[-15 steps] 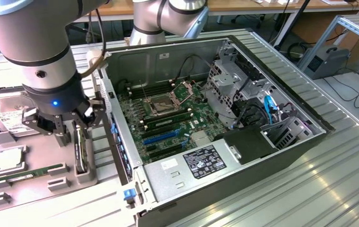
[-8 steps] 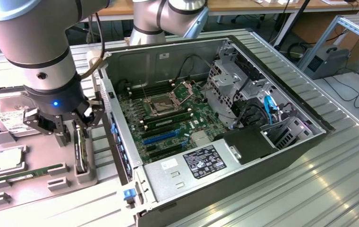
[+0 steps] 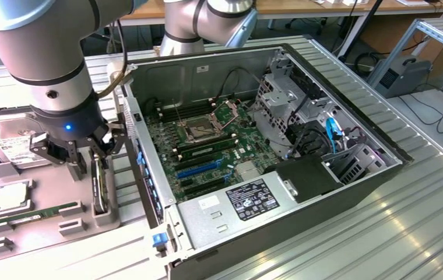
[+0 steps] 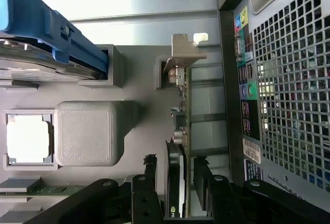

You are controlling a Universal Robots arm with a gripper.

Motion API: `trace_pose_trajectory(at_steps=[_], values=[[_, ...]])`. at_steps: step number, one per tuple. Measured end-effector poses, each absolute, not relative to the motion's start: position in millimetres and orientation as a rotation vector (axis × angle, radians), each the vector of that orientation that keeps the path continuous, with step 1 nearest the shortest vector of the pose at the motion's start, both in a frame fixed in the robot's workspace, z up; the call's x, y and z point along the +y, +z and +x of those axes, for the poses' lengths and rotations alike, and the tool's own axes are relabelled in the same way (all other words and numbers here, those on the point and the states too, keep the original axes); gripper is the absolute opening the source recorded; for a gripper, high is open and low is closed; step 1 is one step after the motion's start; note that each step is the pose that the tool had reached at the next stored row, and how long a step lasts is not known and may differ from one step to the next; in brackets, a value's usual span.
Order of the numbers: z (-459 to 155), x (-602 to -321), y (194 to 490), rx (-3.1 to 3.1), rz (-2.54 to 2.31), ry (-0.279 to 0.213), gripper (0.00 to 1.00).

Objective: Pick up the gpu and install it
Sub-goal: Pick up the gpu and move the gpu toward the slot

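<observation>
The gpu [image 3: 97, 189] stands on edge in a slot of the grey parts tray [image 3: 51, 239], at the exterior view's left beside the open computer case [image 3: 284, 192]. My gripper [image 3: 88, 166] hangs right over it. In the wrist view the gpu [image 4: 184, 131] runs edge-on, its silvery bracket at the end away from me. My gripper [image 4: 174, 165] is open and straddles the near end of the card, one black finger on each side, with a small gap on both sides. The card rests in the tray's slot.
The tray also carries a hard drive [image 3: 7, 146] in a blue carrier [image 4: 51, 33], a CPU [image 3: 11, 198] and a green RAM stick [image 3: 31, 214]. The case's perforated rear panel [image 4: 289, 80] stands close beside the card. The motherboard [image 3: 206, 146] lies exposed inside the case.
</observation>
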State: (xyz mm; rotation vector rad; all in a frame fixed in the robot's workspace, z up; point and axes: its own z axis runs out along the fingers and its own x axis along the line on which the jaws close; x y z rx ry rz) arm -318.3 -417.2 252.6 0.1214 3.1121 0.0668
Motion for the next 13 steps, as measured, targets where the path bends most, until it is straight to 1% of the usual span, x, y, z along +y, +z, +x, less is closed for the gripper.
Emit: trace_pose_trajectory(at_steps=[7,13], values=[[-318.7,-416.8,244.0,3.112,0.121,0.067,0.42],[-318.7,-416.8,244.0,3.112,0.121,0.067,0.42]])
